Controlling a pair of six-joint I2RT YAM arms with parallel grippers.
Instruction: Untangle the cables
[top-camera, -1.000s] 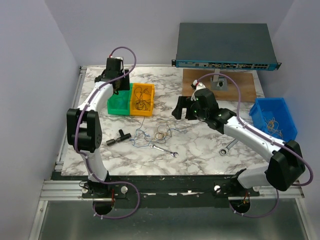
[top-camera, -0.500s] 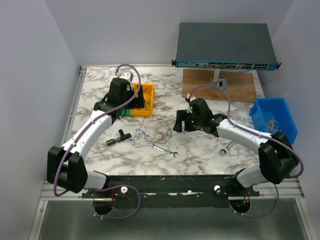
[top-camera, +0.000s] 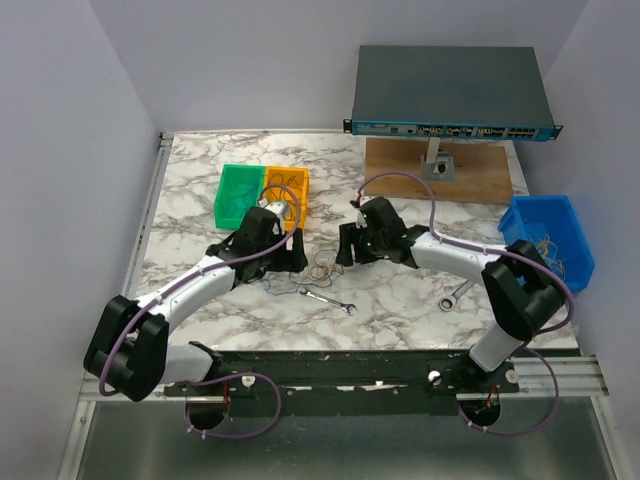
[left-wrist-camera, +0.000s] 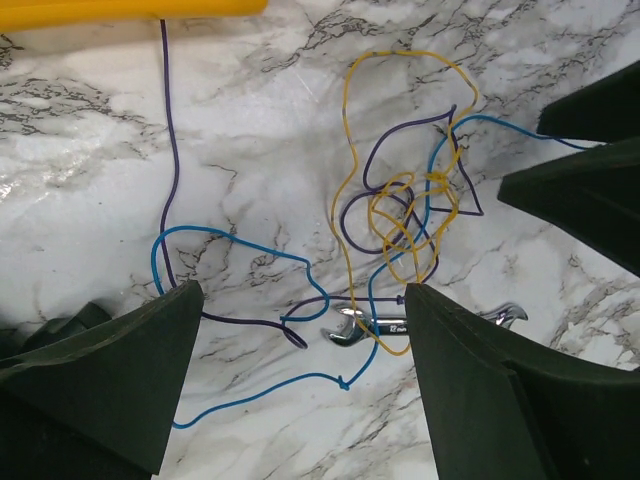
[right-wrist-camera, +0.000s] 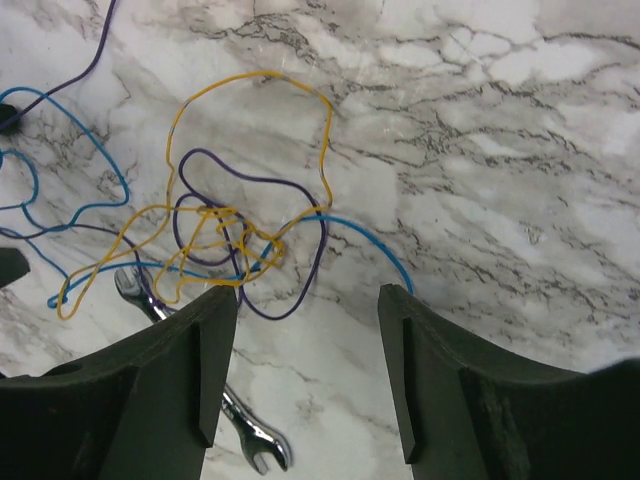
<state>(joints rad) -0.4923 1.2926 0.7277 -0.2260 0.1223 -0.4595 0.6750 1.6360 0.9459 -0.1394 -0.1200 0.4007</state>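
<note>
Your left tool (left-wrist-camera: 300, 300) hung spread over the table (top-camera: 400, 300), with nothing between its fingers. Your right tool (right-wrist-camera: 305, 300) was spread and empty too. Between them lay the cables (left-wrist-camera: 400, 215), a loose knot of yellow, blue and dark purple wire flat on the marble. In the overhead view it sat at about four o'clock from the left tool and seven o'clock from the right. A small wrench (left-wrist-camera: 370, 325) lay among the strands at the knot's six o'clock edge in the left wrist view. You would have judged these wires almost weightless, limp and a little springy. They looked likely to slide on the smooth stone and drag the whole clump when one was pulled. Your best hold looked to be a free outer loop, pinched low and clear of the wrench: the yellow arc at twelve o'clock or the blue tail at eight o'clock.
</note>
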